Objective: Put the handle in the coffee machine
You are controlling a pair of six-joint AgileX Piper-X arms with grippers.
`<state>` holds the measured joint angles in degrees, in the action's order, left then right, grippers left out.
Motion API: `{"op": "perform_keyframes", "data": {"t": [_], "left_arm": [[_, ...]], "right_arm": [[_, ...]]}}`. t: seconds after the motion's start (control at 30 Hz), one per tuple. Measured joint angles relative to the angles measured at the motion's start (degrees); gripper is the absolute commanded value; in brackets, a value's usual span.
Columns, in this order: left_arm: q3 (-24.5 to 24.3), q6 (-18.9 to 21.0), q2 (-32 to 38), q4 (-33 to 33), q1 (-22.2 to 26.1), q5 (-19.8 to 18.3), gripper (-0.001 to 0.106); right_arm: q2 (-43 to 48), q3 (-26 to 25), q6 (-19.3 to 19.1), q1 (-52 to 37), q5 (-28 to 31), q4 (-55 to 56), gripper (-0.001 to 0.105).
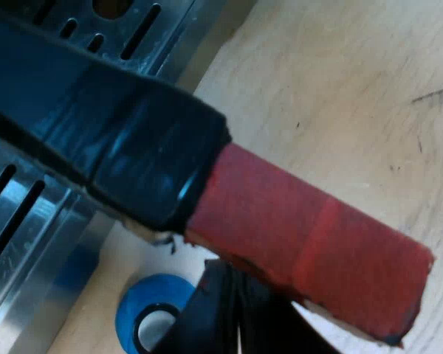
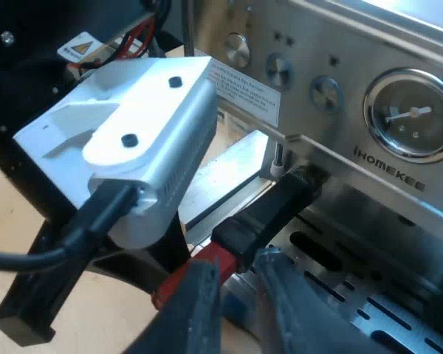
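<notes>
Red-tipped handle (image 2: 269, 210) lies just beside my right end effector (image 2: 236, 271), fingers apart; its long axis runs toward one o'clock into the espresso machine (image 2: 399, 192).

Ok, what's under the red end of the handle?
Wooden table, and a blue tamper nearer the machine's tray. The red end covers whatever lies directly beneath it.
</notes>
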<state>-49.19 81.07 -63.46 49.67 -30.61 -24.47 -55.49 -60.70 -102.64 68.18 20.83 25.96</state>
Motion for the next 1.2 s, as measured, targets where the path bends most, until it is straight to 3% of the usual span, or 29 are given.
{"op": "perform_keyframes", "data": {"t": [0.47, 0.63, 0.97, 1.2], "left_arm": [[0.0, -0.4, 0.0, 0.0, -1.7, 3.4, 0.000], [-0.5, -3.0, 0.0, 1.8, -1.6, 4.6, 0.000], [-1.3, -7.6, 3.0, 6.3, 5.4, -2.8, 0.000], [-1.5, -8.0, 8.4, 7.3, 10.7, -3.4, 0.000]], "right_arm": [[0.0, 0.0, 0.0, 0.0, 0.0, 0.0, 0.016], [0.0, 0.0, 0.0, 0.0, 0.0, 0.0, 0.016], [0.1, -0.2, 0.0, 0.0, -3.7, 8.5, 0.016], [0.1, -0.2, 0.0, 0.0, -3.8, 8.7, 0.016]]}}
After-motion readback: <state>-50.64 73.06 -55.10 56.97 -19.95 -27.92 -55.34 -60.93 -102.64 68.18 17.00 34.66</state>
